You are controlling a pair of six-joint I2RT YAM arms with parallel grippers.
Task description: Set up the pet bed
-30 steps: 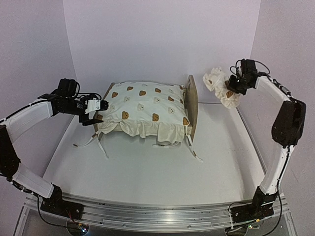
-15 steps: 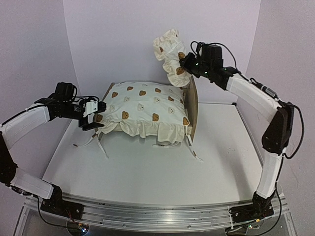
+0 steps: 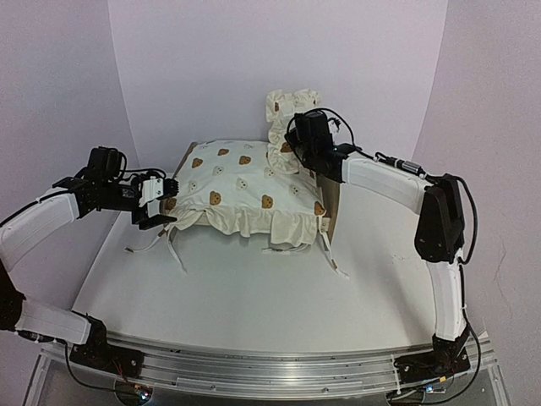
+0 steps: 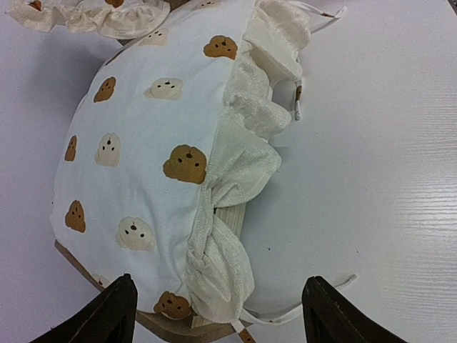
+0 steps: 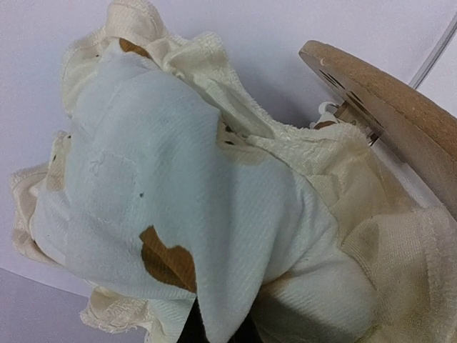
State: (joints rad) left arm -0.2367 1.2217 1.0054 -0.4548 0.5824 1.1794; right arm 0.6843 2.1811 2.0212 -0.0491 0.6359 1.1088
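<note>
Top external view.
- Pet bed (image 3: pixel 254 199) sits on the white table (image 3: pixel 254 304), centre and towards the far side, long axis running left to right.
- Cream bear-print duvet (image 3: pixel 245 179) lies puffed over the frame, with its frill hanging over the near side.
- Right end board (image 3: pixel 330 210) stands upright and is partly hidden behind the right arm.
- Tie strings (image 3: pixel 156 245) trail loose on the table at the near-left and near-right corners.
- Left gripper (image 3: pixel 163 203) is at the near-left corner of the bed, jaws wide apart and nothing clamped. Contact with the duvet: cannot tell.
- Right gripper (image 3: pixel 297 139) is over the far-right part of the bed, closed on the pillow (image 3: pixel 283 106). The pillow is bunched and lifted, and its lower folds reach down to the duvet.

Left wrist view.
- Left fingers (image 4: pixel 107 318) show at both bottom corners, far apart.
- The left end of the duvet bulges ahead of them: bear print on top, crumpled frill along the edge.
- A wood edge of the frame (image 4: pixel 171 327) shows under the frill, low between the fingers.
- One tie string curls on the table beside it.
- The pillow frill shows at the top-left edge.

Right wrist view.
- Pillow fabric fills the frame, creased, with one brown bear patch.
- Right fingers (image 5: pixel 214 334) show as a dark sliver at the bottom edge, pinched together on the cloth.
- The rounded top of the end board appears at upper right, just beside the pillow's frill.
</note>
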